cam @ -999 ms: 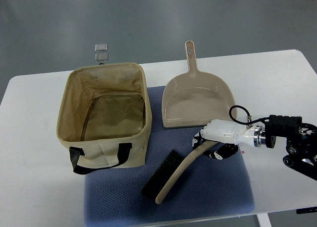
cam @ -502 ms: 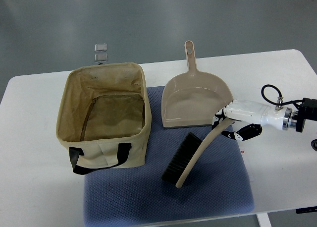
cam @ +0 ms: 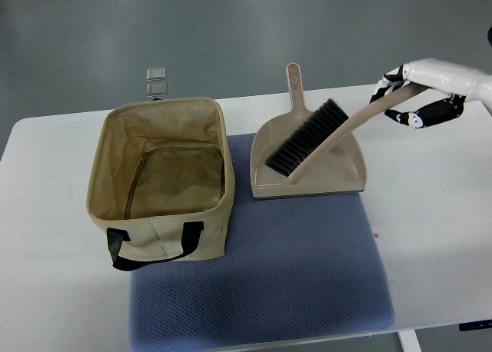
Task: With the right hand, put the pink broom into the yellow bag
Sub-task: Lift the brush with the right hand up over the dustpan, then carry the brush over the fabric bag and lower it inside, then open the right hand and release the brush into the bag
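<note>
The broom (cam: 323, 134) has a beige-pink curved handle and black bristles. It hangs in the air over the dustpan (cam: 307, 154), bristle end down-left. My right hand (cam: 415, 98) is shut on the top of its handle, at the upper right above the table. The yellow-beige fabric bag (cam: 161, 179) stands open on the left, with black straps at its front; nothing lies inside it. The left arm does not show.
A blue-grey mat (cam: 261, 283) covers the middle of the white table (cam: 438, 214), under the bag's right part and the dustpan. Two small clear squares (cam: 157, 81) lie on the floor beyond the table's far edge.
My right hand has lifted the broom off the mat and carried it up and toward the far right; it now hangs over the dustpan instead of resting on the mat.
</note>
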You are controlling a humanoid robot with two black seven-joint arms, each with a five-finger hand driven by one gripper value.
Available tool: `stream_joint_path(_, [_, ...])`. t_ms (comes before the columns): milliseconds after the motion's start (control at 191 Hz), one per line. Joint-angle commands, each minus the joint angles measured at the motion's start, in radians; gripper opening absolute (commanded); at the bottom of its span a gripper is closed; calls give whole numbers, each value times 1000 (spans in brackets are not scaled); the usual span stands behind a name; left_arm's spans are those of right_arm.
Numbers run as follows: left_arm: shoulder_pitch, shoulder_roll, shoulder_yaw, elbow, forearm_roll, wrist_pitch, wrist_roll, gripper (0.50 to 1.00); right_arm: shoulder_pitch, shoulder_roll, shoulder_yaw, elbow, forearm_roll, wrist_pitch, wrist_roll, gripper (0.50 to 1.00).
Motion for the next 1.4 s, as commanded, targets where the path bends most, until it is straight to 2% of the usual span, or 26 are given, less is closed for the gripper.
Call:
stream_joint_path(0, [0,0,0,0,0,0,0,1000,105,9,32,-43,25,80,-10,500])
stream_joint_path(94, [0,0,0,0,0,0,0,1000,194,39,32,-87,25,129,-27,500])
stream_joint_path(220, [0,0,0,0,0,0,0,1000,311,189,18,-159,4,196,-63,500])
stream_joint_path(319, [0,0,0,0,0,0,0,1000,366,329,16,-226,-18,212,-99,500])
stream_joint_path(429, [0,0,0,0,0,0,0,1000,395,467,-5,-307,-82,212,-106,500])
stream_joint_path(555, [0,0,0,0,0,0,0,1000,388,620,-42,-383,-144,195,-109,500])
stream_joint_path(680, [0,0,0,0,0,0,0,1000,359,714,-92,-429,-177,146,-112,500])
stream_joint_path(874, [0,0,0,0,0,0,0,1000,306,809,-137,-436,-182,68,-138,500])
stream_joint_path(1041, [0,0,0,0,0,0,0,1000,265,820,-143,-439,-200,29,-139,502])
stream_joint_path(1046, [0,0,0,0,0,0,0,1000,264,820,-143,-438,-200,26,-139,529])
stream_joint_path(1057, [0,0,0,0,0,0,0,1000,263,820,-143,-438,-200,26,-139,529])
stream_joint_path(1073, [0,0,0,0,0,0,0,1000,259,820,-142,-438,-200,20,-139,586])
stream_joint_path(1078, [0,0,0,0,0,0,0,1000,259,820,-142,-438,-200,20,-139,586])
stream_joint_path(1083, [0,0,0,0,0,0,0,1000,259,820,-142,-438,-200,18,-139,619])
stream_joint_path(1088, [0,0,0,0,0,0,0,1000,259,820,-142,-438,-200,18,-139,619])
stream_joint_path(1094, [0,0,0,0,0,0,0,1000,257,820,-142,-438,-200,17,-139,657])
stream_joint_path(1099, [0,0,0,0,0,0,0,1000,257,820,-142,-438,-200,17,-139,658])
stream_joint_path(1104, [0,0,0,0,0,0,0,1000,256,822,-140,-438,-200,14,-139,696])
stream_joint_path(1109, [0,0,0,0,0,0,0,1000,256,822,-140,-438,-200,14,-139,697])
stream_joint_path(1114, [0,0,0,0,0,1,0,1000,257,822,-140,-438,-200,12,-139,741])
stream_joint_path(1120, [0,0,0,0,0,1,0,1000,257,822,-140,-438,-200,12,-139,742])
stream_joint_path(1125, [0,0,0,0,0,1,0,1000,256,822,-140,-438,-200,11,-139,778])
stream_joint_path(1130, [0,0,0,0,0,1,0,1000,256,822,-140,-438,-200,11,-139,778])
stream_joint_path(1146, [0,0,0,0,0,0,0,1000,256,822,-140,-438,-200,9,-139,829])
stream_joint_path(1193, [0,0,0,0,0,0,0,1000,254,817,-139,-438,-197,6,-138,858])
stream_joint_path(1397, [0,0,0,0,0,0,0,1000,236,783,-108,-438,-185,-14,-136,860])
